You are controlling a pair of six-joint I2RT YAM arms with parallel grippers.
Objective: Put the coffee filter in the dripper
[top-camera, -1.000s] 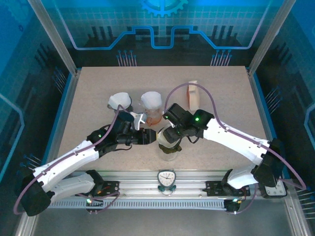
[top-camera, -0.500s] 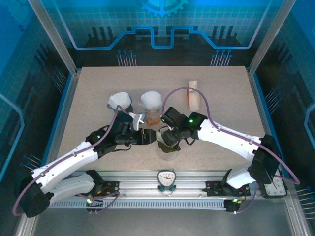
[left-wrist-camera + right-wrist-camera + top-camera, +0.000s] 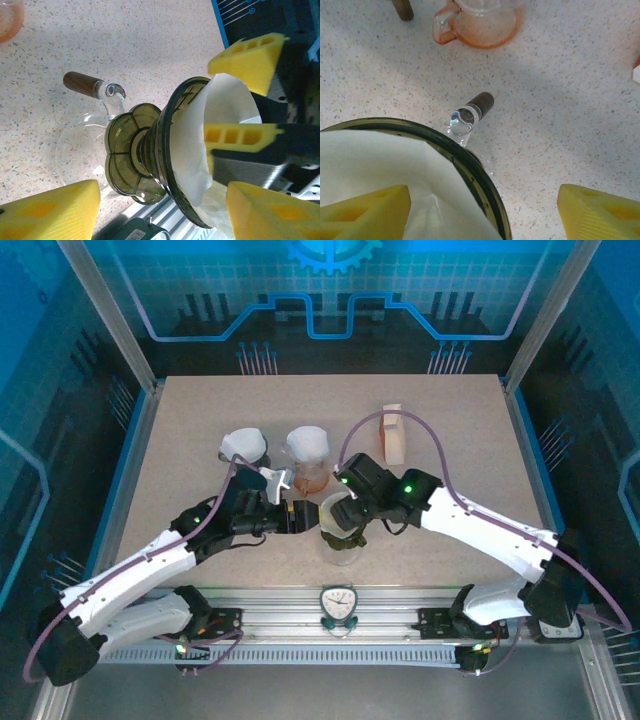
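Observation:
An olive-green translucent dripper (image 3: 135,155) stands on a glass carafe (image 3: 342,550) with a dark wooden handle (image 3: 82,82). The white coffee filter (image 3: 225,100) sits inside the dripper's cone, and its wall rises above the rim (image 3: 470,170). My left gripper (image 3: 160,215) is open, its yellow fingers standing off either side of the dripper; from above it (image 3: 303,517) lies just left of the dripper. My right gripper (image 3: 485,212) is open over the rim, with one finger (image 3: 365,210) inside the filter (image 3: 380,160) and the other (image 3: 600,215) well outside.
An orange glass pitcher (image 3: 308,462) stands just behind the dripper, with a white cup (image 3: 244,447) to its left. A cream box (image 3: 393,432) stands at the back right. A small round timer (image 3: 338,602) sits on the front rail.
My left gripper's jaws have spread wider around the dripper. My right gripper has opened a little more and stayed in place above the rim.

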